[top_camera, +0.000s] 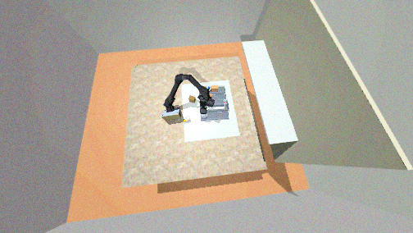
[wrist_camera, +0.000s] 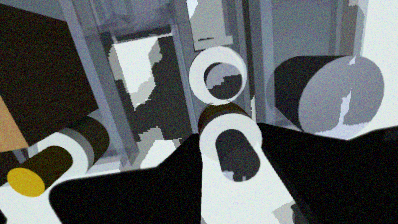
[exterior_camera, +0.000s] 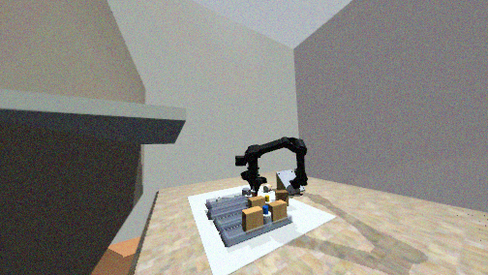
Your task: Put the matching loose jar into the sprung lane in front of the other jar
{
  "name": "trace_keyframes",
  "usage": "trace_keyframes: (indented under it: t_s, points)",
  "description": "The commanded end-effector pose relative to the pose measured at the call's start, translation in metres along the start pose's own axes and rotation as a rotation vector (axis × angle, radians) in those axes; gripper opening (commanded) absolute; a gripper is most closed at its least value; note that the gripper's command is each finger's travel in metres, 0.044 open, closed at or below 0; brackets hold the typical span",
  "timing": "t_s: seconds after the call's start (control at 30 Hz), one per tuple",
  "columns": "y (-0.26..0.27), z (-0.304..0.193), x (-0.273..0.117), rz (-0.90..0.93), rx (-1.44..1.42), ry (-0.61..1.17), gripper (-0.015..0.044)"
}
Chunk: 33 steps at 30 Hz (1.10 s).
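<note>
My gripper point(top_camera: 203, 111) point(exterior_camera: 255, 192) point(wrist_camera: 226, 134) is shut on a jar with a white shoulder, a brown band and a grey cap point(wrist_camera: 239, 157). In the wrist view this jar is right in front of another white-topped jar point(wrist_camera: 199, 80) with a dark round top, which stands in the narrow lane. The two look very close; I cannot tell whether they touch. A light plate point(wrist_camera: 212, 32) shows behind the lane jar. The held jar's base, the lane floor beneath it and the front stop are hidden. In the top and exterior views the arm hides both jars.
A large grey cylinder point(wrist_camera: 342, 100) point(exterior_camera: 246, 192) stands right of the lane in the wrist view. A yellow-capped jar point(wrist_camera: 26, 182) point(exterior_camera: 266, 198) and a brown block point(wrist_camera: 45, 70) are on the left. A blue-capped jar point(exterior_camera: 265, 209) stands between two brown blocks point(exterior_camera: 253, 219) point(exterior_camera: 278, 211).
</note>
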<state>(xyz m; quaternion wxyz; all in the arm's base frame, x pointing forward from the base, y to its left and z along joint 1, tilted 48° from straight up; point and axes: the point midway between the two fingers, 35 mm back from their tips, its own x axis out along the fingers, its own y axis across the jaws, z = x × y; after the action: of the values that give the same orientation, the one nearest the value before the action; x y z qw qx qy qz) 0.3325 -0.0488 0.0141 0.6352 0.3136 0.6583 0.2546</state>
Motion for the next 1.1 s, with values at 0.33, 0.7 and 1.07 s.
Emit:
trace_keyframes:
  t_s: [0.33,0.7,1.07]
  points:
    - [0.0014,0.0035,0.0045,0.009,-0.007,-0.016,0.0000]
    - [0.0015,0.0034,0.0077,0.010,-0.007,-0.016,0.0000]
    - [0.0015,0.0030,0.0109,0.010,-0.007,-0.016,0.0000]
